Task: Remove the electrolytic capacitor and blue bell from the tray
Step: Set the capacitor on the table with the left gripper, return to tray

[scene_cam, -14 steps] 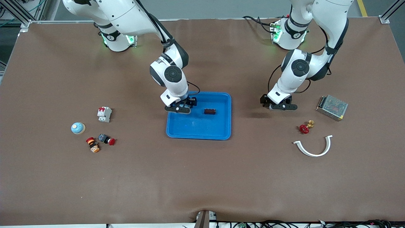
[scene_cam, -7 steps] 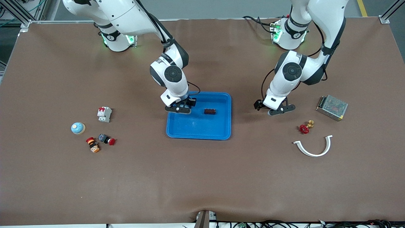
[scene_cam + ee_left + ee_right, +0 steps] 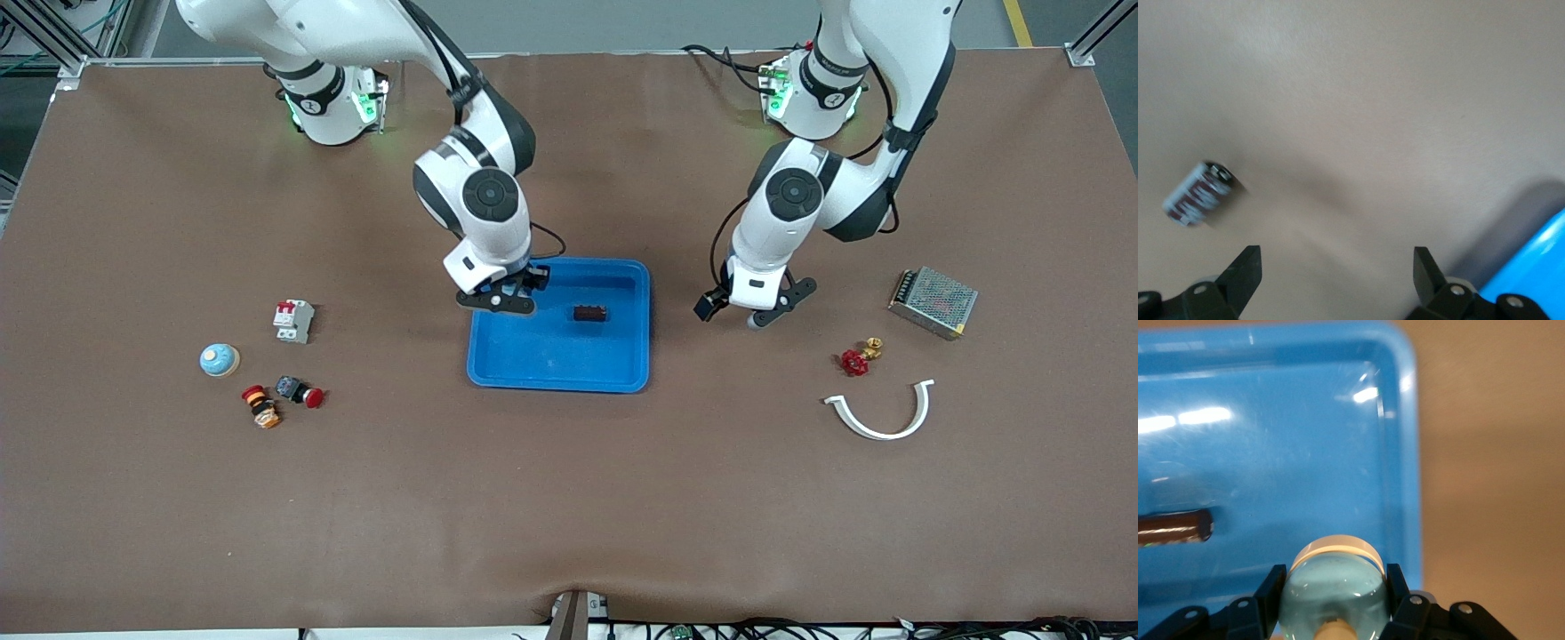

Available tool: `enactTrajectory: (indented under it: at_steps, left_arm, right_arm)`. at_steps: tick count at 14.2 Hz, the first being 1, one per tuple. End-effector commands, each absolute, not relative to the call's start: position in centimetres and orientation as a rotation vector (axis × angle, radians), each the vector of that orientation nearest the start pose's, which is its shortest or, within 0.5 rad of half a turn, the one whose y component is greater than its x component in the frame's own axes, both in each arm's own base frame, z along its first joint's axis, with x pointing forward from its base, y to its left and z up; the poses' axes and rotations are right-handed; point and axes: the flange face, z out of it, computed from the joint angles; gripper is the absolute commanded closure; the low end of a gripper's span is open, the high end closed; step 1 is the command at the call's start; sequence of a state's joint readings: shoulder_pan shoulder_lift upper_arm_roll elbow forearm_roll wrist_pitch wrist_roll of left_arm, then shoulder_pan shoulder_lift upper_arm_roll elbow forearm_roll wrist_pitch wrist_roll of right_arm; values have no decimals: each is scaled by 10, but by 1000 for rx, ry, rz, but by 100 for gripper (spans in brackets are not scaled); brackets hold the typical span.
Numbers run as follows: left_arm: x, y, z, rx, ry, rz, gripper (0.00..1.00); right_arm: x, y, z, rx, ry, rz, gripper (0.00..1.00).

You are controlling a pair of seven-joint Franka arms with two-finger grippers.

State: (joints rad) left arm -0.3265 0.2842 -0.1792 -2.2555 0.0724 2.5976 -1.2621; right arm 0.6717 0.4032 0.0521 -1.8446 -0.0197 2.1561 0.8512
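Observation:
My right gripper [image 3: 500, 300] is shut on a light-blue bell [image 3: 1335, 587] with a white base. It hangs over the blue tray [image 3: 622, 373], at the corner toward the right arm's base. The bell fills the gap between the fingers [image 3: 1271, 587]. A dark brown oblong piece [image 3: 590, 313] lies in the tray. My left gripper [image 3: 751, 309] is open just above the table beside the tray, on the left arm's side. In the left wrist view a small brown capacitor [image 3: 1201, 193] lies on the table off to one side of the left gripper [image 3: 1335, 261], outside its fingers.
Toward the right arm's end lie a second light-blue dome [image 3: 219, 359], a white circuit breaker [image 3: 293, 320] and two red push buttons [image 3: 300, 391]. Toward the left arm's end are a metal mesh box [image 3: 933, 302], a red valve [image 3: 855, 360] and a white curved strip [image 3: 880, 413].
The right gripper's fingers have closed on the bell and it has shifted slightly toward the arms' bases. The left gripper has swung toward the tray and turned, staying open.

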Motion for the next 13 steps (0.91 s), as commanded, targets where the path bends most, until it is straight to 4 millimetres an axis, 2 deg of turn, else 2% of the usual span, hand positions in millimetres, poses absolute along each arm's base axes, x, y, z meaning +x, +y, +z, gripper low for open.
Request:
enactTrajectory:
  at_steps: [1,3,6,8,10,13]
  left_arm:
    - [497,-299,240,-2935,-1331,-21,0]
    - [496,-318,241,-2892,-1452,-18,0]
    - [493,-336,244,-2838,-1581,-15,0]
    - [496,-348,253,-2810,-1675,-23,0]
    - [494,-363,262,-2779,-1750,-23,0]
    - [498,-395,263,-2710,-1876,-2,0]
  right_arm:
    - [483,368,357,-3222,105,132,65]
    - [495,325,379,-3234,45,191,65]
    - [509,256,388,-3221,-72,225,65]
    - [514,228,379,-3217,-71,249,65]
    - [525,190,367,-3200,-115,258,64]
    - [529,148,340,-3178,-152,235,64]
